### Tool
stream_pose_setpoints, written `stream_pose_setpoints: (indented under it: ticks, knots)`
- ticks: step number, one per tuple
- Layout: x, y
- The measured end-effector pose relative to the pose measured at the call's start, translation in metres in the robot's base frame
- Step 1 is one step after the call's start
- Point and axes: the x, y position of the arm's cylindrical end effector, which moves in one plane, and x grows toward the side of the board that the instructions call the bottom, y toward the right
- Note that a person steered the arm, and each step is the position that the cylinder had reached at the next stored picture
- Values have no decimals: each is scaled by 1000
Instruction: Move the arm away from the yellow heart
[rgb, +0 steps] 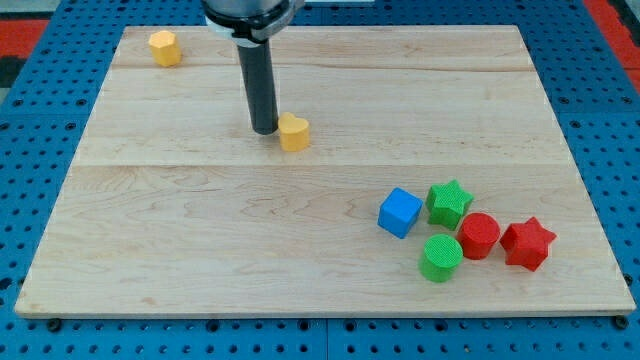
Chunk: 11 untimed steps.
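Note:
The yellow heart (294, 131) lies on the wooden board (200, 230), a little above the middle of the view. My rod comes down from the view's top, and my tip (264, 130) rests on the board right against the heart's left side, touching or nearly touching it. The other blocks are far from my tip.
A yellow block (165, 47), shape unclear, sits near the board's top left corner. At the lower right lies a cluster: a blue cube (400, 212), a green star (449, 203), a green cylinder (441, 257), a red cylinder (479, 236) and a red star (527, 243).

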Motion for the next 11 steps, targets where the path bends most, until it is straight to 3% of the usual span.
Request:
stream_pose_setpoints:
  ticks: [2, 4, 5, 8, 9, 10, 11]
  knots:
    - [2, 74]
    - [65, 125]
    - [2, 72]
    - [-79, -195]
    - [-128, -237]
    - [-151, -184]
    - [-134, -97]
